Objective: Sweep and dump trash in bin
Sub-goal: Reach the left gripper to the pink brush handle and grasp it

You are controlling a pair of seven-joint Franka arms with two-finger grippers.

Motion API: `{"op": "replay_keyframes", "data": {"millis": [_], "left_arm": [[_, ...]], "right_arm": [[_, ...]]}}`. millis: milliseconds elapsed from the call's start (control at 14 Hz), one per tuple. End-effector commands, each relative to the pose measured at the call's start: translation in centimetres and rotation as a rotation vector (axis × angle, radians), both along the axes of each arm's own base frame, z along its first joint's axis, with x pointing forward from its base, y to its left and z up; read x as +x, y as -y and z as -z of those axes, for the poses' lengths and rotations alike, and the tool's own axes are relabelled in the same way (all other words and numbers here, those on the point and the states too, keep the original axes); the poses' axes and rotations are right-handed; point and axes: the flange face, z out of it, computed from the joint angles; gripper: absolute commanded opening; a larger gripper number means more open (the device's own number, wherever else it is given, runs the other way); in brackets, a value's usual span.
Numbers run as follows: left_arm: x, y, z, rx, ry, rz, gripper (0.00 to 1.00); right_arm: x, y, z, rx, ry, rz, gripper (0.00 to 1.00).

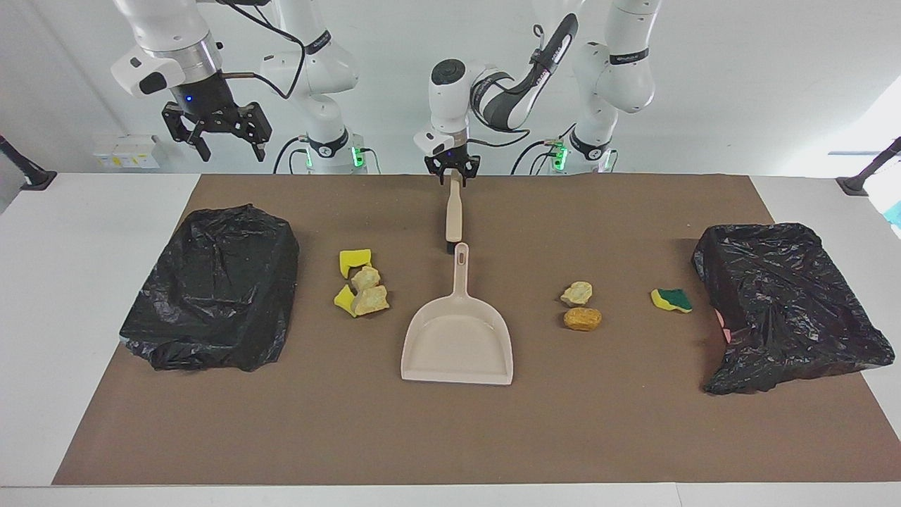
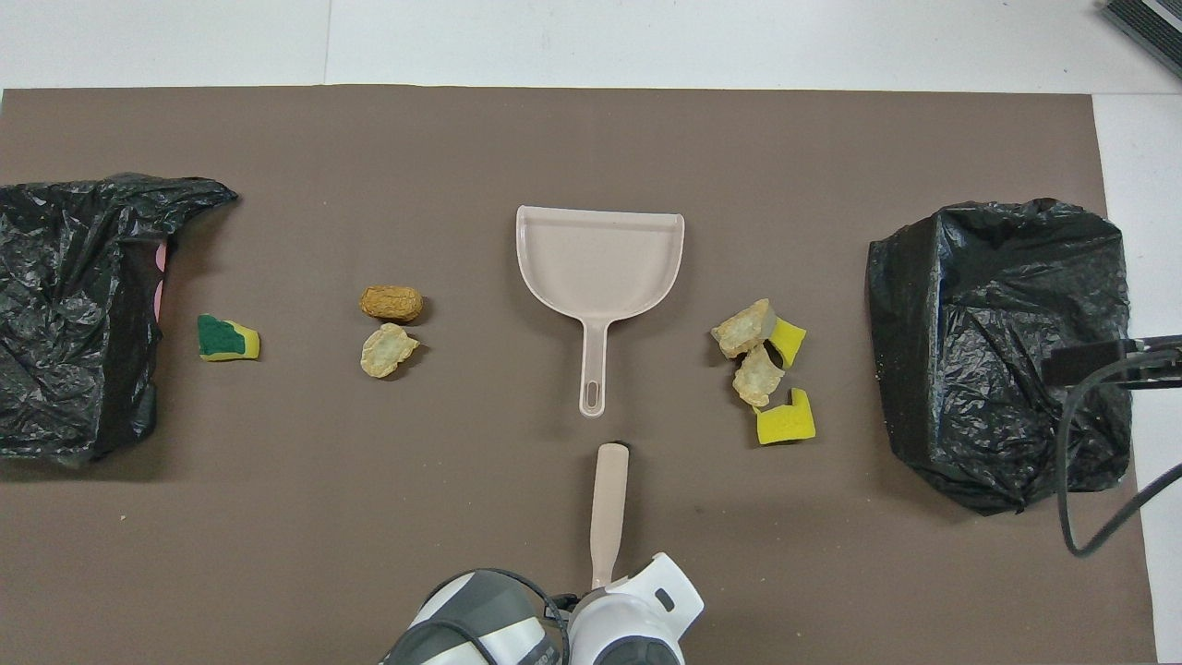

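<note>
My left gripper (image 1: 452, 171) is shut on the end of a beige brush (image 1: 451, 215), whose dark tip rests on the mat by the dustpan's handle; the brush also shows in the overhead view (image 2: 609, 508). The beige dustpan (image 1: 457, 338) (image 2: 600, 259) lies flat at mid-table. Yellow sponge pieces and bread-like chunks (image 1: 360, 285) (image 2: 763, 365) are clustered toward the right arm's end. Two tan chunks (image 1: 581, 307) (image 2: 390, 328) and a yellow-and-green sponge piece (image 1: 672, 301) (image 2: 227, 339) lie toward the left arm's end. My right gripper (image 1: 215, 134) is open and empty, raised and waiting.
A black-bagged bin (image 1: 215, 289) (image 2: 1002, 351) stands at the right arm's end, below the right gripper. A second black-bagged bin (image 1: 781, 303) (image 2: 74, 305) stands at the left arm's end. A brown mat (image 1: 450, 436) covers the table.
</note>
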Motion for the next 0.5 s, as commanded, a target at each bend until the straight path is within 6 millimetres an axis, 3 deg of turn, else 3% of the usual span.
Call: {"op": "replay_keyframes", "data": {"millis": [0,285,427], "left_arm": [[2.0,-2.0,-2.2,0.024,-0.02,-0.045,0.0],[5.9,-5.3,-4.1,0.135,-0.016,-0.1,0.0],[8.7,-7.9,-5.1,0.165,0.002,-0.148,0.0]], "right_arm": [[-0.2,0.3,-0.3,0.006,-0.005,-0.021,1.0],[-0.2,-0.9,-0.3,0.005,-0.007,-0.043,1.0],[-0.2,-0.9,-0.3,0.007,-0.002,-0.048,1.0]]}}
